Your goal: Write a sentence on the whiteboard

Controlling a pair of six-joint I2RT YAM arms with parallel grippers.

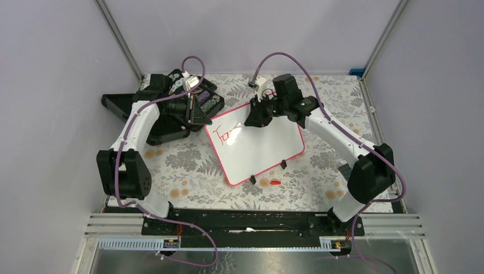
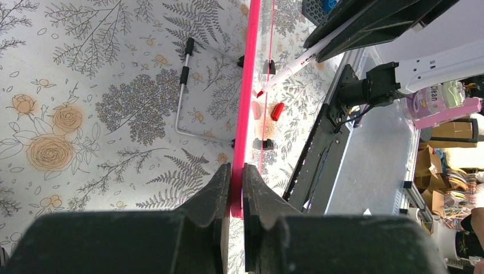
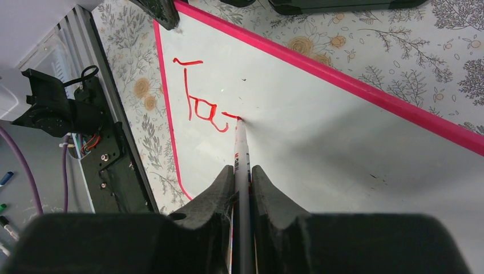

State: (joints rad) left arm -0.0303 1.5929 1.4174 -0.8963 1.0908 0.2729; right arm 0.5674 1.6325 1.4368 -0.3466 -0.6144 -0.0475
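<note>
The whiteboard (image 1: 259, 145) lies tilted on the flowered table, white with a red-pink rim (image 3: 365, 91) and two black clip feet (image 1: 283, 164). Red letters (image 3: 197, 105) are written near its upper left corner. My right gripper (image 3: 242, 171) is shut on a white red-tipped marker (image 3: 240, 142); its tip touches the board at the end of the red writing. My left gripper (image 2: 237, 171) is shut on the board's pink edge (image 2: 246, 85) at the top left corner (image 1: 206, 117). The marker also shows in the left wrist view (image 2: 288, 71).
A black compartment case (image 1: 171, 108) with small items lies open at the back left under the left arm. A red marker cap (image 1: 275, 182) lies on the table below the board, also in the left wrist view (image 2: 277, 111). A wire stand (image 2: 185, 97) lies under the board.
</note>
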